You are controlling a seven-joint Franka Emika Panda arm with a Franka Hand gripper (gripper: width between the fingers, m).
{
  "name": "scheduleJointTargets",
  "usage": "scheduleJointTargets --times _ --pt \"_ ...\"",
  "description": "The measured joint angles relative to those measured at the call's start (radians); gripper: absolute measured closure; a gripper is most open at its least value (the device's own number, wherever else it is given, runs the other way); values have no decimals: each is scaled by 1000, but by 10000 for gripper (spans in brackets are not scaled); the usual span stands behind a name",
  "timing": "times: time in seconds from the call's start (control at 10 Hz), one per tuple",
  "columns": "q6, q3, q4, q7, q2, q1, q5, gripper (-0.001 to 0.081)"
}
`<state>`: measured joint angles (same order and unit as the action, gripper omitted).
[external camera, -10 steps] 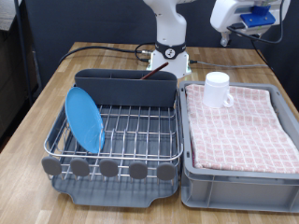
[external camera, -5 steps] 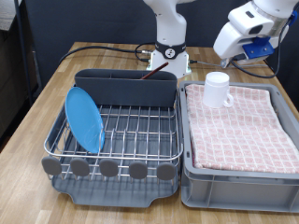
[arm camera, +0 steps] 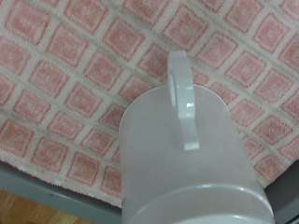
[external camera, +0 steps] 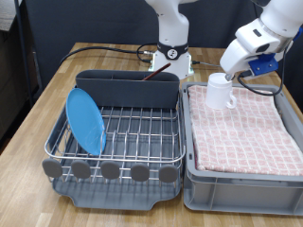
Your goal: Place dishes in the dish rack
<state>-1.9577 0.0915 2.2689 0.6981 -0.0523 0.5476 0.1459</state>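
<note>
On the bench, exterior view:
Rack: the large silver wire dish rack [external camera: 118, 132] in its dark grey tray sits at the exterior view's left.
Plate: the round flat light-blue plate [external camera: 85, 120] stands on edge in the rack.
Spoon: a brown wooden spoon [external camera: 156, 74] pokes from the tall grey back compartment.
Mug: the small white handled mug [external camera: 220, 91] stands on the pink checked cloth in the grey crate [external camera: 241, 180].
End effector: the end effector [external camera: 237, 74] hovers just beside the mug; its opening I cannot tell, nothing visibly held.

Wrist view:
Mug: the mug [arm camera: 192, 159] fills the lower middle of the frame, handle [arm camera: 184, 98] uppermost; no fingers show.
Risk: a finger might clip the handle or rim and tip the mug on the soft cloth.
</note>
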Motion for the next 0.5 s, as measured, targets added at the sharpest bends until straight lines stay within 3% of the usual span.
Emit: scheduleJointTargets --times 0.5 --pt "-78 8 12 -17 -60 -4 -1 4"
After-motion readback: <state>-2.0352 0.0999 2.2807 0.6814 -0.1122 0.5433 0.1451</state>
